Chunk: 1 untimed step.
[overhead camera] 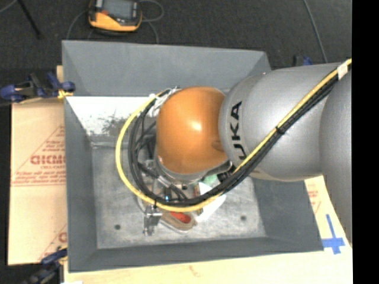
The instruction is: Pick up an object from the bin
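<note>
Red rounded object [184,218] lies on the floor of the grey bin [112,212], toward the near wall, with a white piece [209,208] touching its right side. Just left of it the gripper [152,220] hangs low beneath the arm's orange cover [186,129]; whether it is open or closed is hidden.

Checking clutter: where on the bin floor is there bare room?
Bare floor: along the left wall of the bin and its lower right corner. Crowded mid-floor, where the gripper hangs by a red object and white piece under the orange cover.
</note>
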{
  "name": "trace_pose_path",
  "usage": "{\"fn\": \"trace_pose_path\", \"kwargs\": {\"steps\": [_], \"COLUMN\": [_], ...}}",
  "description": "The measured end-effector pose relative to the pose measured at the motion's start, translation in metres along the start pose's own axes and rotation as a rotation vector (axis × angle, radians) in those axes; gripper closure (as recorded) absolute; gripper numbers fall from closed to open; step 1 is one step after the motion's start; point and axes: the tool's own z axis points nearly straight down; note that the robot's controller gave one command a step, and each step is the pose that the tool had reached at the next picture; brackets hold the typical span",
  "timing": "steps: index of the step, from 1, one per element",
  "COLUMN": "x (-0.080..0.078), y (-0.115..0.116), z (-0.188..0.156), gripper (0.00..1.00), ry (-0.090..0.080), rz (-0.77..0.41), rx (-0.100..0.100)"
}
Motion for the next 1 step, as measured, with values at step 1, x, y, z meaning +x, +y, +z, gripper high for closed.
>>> {"fn": "trace_pose_path", "kwargs": {"steps": [1], "x": [-0.0020], "y": [-0.0010], "z": [-0.0042], "gripper": [0.00], "ry": [-0.008], "rz": [0.004], "rx": [-0.002]}}
